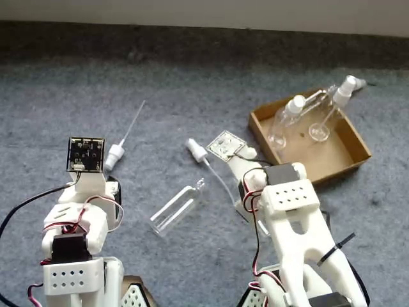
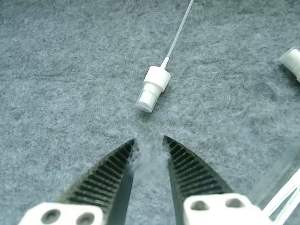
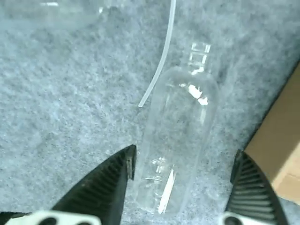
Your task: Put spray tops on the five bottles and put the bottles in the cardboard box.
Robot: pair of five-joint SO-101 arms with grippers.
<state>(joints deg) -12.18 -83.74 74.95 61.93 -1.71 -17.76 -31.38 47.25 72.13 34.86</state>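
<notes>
The left gripper (image 2: 149, 139) hovers empty, jaws parted only a slit, just short of a loose spray top (image 2: 152, 89) lying on its side. The right gripper (image 3: 183, 153) gapes wide and holds nothing, its jaws either side of a bare bottle (image 3: 180, 136) lying flat near the box (image 3: 281, 154). The bottle is round and slick, so an off-centre squeeze could roll it away. The left gap looks too narrow for the top; lowering may shove it or bend its thin tube (image 2: 178, 28)
</notes>
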